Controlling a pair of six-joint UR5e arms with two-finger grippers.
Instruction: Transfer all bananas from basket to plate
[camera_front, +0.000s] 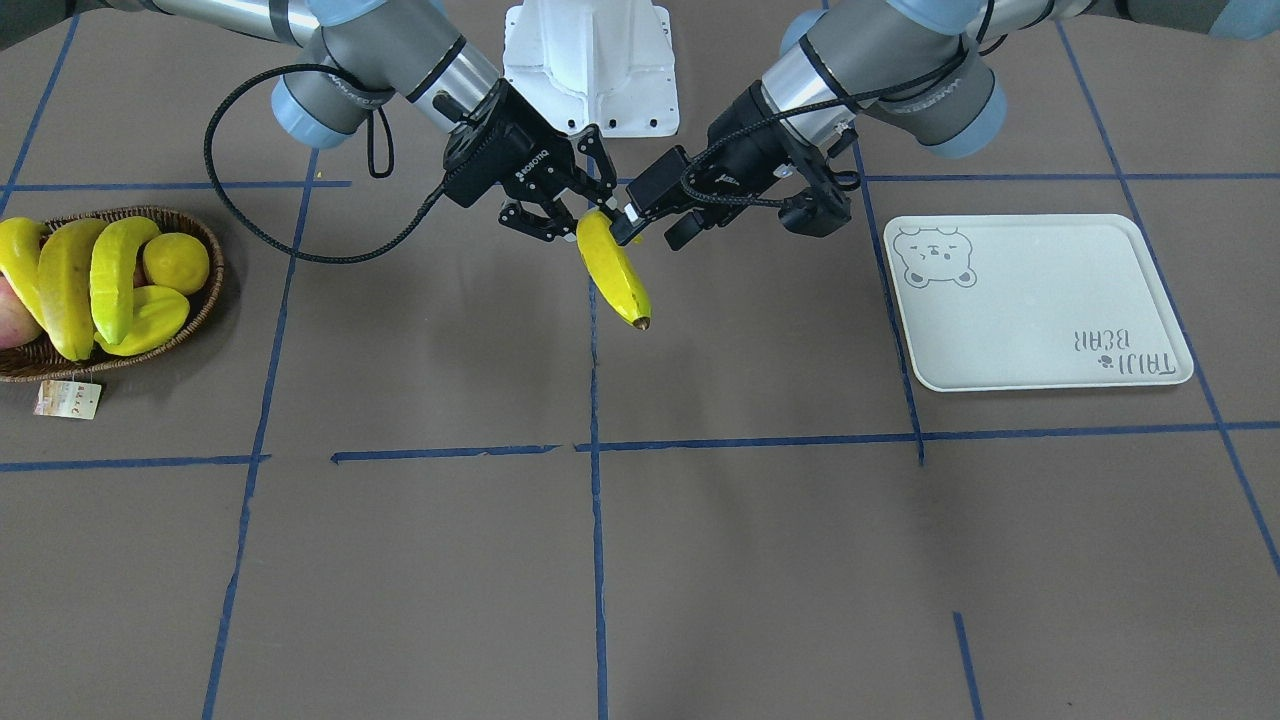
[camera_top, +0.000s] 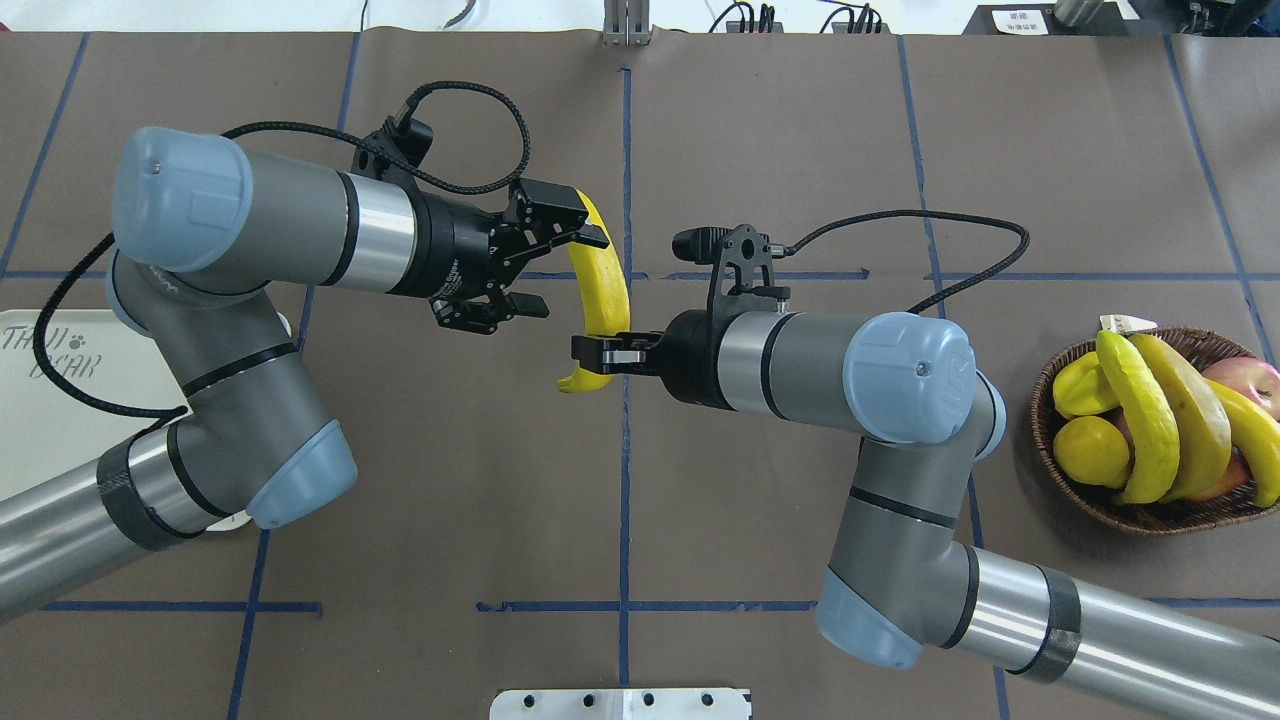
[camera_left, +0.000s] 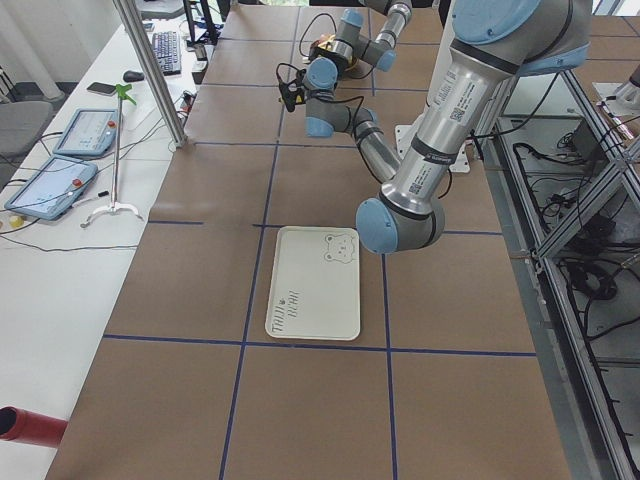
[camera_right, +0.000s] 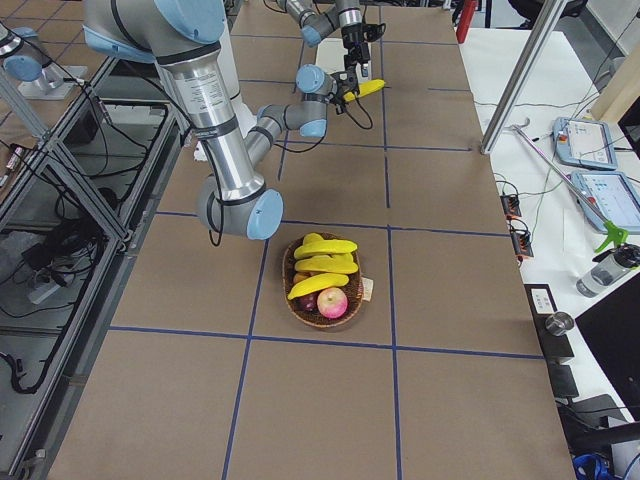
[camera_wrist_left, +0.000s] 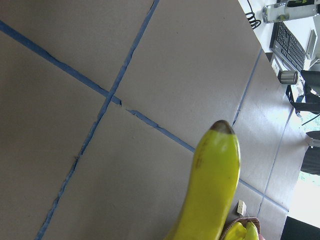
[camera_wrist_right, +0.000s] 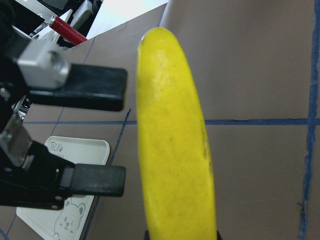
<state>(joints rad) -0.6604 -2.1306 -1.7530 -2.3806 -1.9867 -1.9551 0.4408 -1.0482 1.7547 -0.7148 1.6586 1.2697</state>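
Above the brown paper-covered desk (camera_front: 750, 550), my right gripper (camera_top: 600, 355) is clamped on one end of a smooth, curved yellow banana (camera_top: 608, 285). My left gripper (camera_top: 560, 272) is spread wide just beside it. Three glossy bananas (camera_front: 70, 280) lie in the woven basket (camera_top: 1045, 470), well apart from the pale, round-cornered plate (camera_front: 1050, 300).

banana (camera_front: 612, 268): smooth, glossy skin | basket (camera_front: 215, 285): rough woven wicker | plate (camera_front: 1050, 300): smooth matt plastic look | surface (camera_front: 750, 560): matt brown paper, blue tape (camera_front: 597, 560) lines | fingers (camera_wrist_right: 80, 94): matt black | arms (camera_top: 290, 215): grey shells, shiny metal bands, smooth blue caps | cable (camera_front: 208, 150): braided black sleeve | robot base (camera_front: 590, 60): smooth white, slightly glossy
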